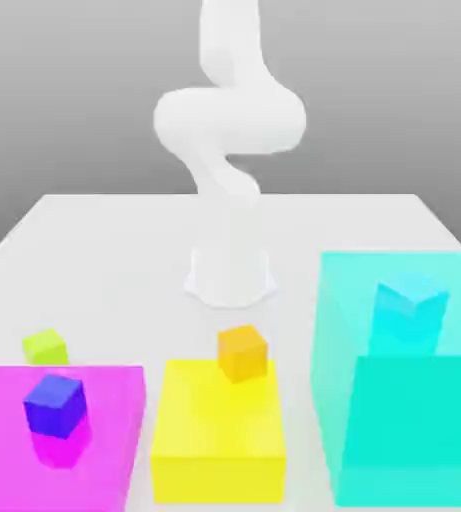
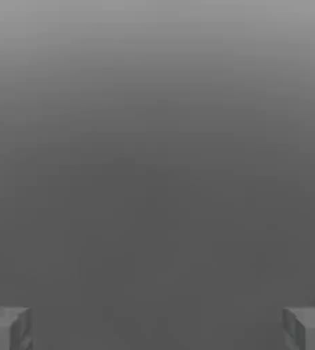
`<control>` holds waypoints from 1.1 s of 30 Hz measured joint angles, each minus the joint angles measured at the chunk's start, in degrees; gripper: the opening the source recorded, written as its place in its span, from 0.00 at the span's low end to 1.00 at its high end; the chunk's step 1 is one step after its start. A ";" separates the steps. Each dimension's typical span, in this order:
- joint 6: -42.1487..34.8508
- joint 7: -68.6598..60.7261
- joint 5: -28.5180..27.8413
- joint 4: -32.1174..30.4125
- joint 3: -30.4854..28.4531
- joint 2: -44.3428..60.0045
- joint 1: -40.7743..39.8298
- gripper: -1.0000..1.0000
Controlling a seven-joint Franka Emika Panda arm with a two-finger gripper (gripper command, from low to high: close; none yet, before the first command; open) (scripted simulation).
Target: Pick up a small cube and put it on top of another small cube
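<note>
Lime yellow-green, the small cube (image 1: pixel 46 346) sits on the white table (image 1: pixel 114 260) near the edge toward the exterior view's left, just behind the far edge of the flat magenta block (image 1: pixel 114 420) and untouched by anything. On that magenta block rests a dark blue cube (image 1: pixel 55 404); an orange cube (image 1: pixel 242 352) sits at the far edge of the yellow block (image 1: pixel 217 440), and a cyan cube (image 1: pixel 410 312) stands on the flat top of the tall cyan block (image 1: pixel 414 420) by the table's edge at the exterior view's right. The white arm (image 1: pixel 229 120) rises from its base (image 1: pixel 230 275) in the middle of the table, coiled high and well apart from every cube. In the hand view the gripper (image 2: pixel 157 328) has its fingers (image 2: pixel 9 327) spread wide apart with nothing between them, only grey background ahead. I judge the task barely begun: the step in hand is the approach, with no cube yet grasped. The next move calls for swinging the hand over the lime cube, lowering with the jaws straddling its sides, and closing squarely so it does not skid on the table
</note>
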 joint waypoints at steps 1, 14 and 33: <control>0.98 2.67 0.06 -0.91 0.06 1.50 -1.68 0.50; 12.72 35.59 -0.39 -11.84 -0.34 19.52 -20.56 0.50; 30.66 78.63 1.66 -26.32 -6.28 46.52 -41.14 0.50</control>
